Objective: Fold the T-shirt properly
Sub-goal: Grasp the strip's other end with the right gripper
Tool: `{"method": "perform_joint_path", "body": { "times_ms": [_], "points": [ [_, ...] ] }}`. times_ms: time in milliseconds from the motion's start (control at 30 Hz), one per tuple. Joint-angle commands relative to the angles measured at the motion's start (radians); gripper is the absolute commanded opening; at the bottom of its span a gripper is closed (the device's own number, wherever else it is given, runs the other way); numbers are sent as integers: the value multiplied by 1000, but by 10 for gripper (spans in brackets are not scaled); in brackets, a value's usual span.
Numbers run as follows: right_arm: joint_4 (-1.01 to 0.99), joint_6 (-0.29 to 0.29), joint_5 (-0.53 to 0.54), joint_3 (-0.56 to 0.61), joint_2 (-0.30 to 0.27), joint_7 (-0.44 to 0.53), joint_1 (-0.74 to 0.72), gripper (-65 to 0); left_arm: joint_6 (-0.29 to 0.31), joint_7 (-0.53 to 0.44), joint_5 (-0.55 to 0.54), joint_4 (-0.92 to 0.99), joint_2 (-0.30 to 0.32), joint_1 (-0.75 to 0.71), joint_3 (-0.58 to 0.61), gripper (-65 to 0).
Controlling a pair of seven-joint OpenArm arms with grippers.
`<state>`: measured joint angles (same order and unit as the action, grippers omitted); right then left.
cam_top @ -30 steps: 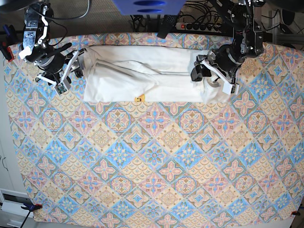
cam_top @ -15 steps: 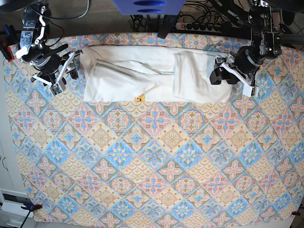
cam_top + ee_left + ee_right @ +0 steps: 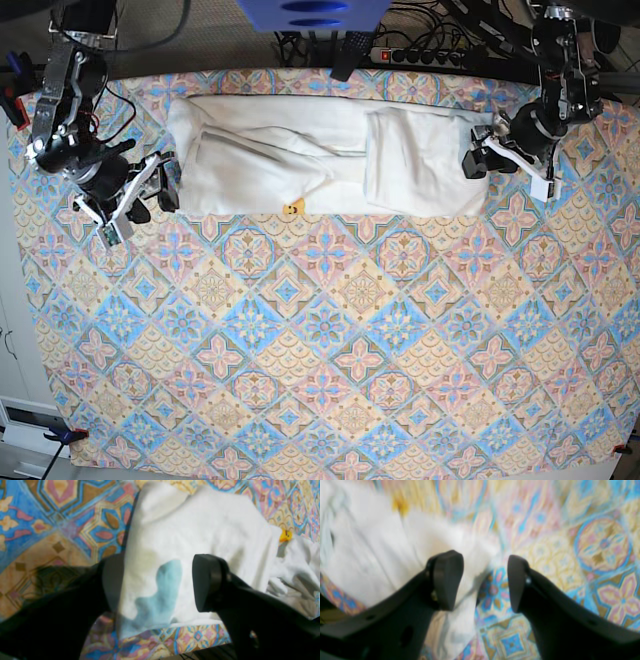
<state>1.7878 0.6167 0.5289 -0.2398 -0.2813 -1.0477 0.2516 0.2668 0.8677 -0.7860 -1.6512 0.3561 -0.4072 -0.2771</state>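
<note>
The T-shirt [image 3: 320, 158] lies as a long white band across the far part of the patterned cloth [image 3: 330, 340]. Its one end is folded over the middle and makes a thicker panel [image 3: 415, 160]. A small yellow-orange spot [image 3: 292, 209] shows at the near edge.

The left gripper [image 3: 480, 160] is just beside the folded end. Its fingers [image 3: 207, 582] stand apart and hold nothing; the shirt lies under them, with a pale blue patch [image 3: 162, 590] showing through.

The right gripper [image 3: 150, 190] is at the other end, at the near corner of the shirt. Its fingers [image 3: 447, 578] are also spread and empty, one over the shirt edge and one over the cloth.
</note>
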Motion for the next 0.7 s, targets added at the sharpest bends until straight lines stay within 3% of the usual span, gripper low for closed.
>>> {"method": "perform_joint_path", "body": {
  "times_ms": [0, 133, 300, 667],
  "points": [
    [-10, 2, 17, -7, -9, -16, 12, -332, 7, -14, -10, -14, 14, 1, -6, -226],
    [-70, 2, 66, -5, -8, -18, 12, -304, 9, -14, -10, -13, 14, 1, -6, -226],
    [-99, 2, 92, 1, -8, -18, 12, -139, 9, -14, -10, -11, 14, 1, -4, -226],
    [-227, 4, 92, -3, 21, -12, 12, -140, 9, -14, -10, -11, 14, 1, -3, -226]
  ]
}}
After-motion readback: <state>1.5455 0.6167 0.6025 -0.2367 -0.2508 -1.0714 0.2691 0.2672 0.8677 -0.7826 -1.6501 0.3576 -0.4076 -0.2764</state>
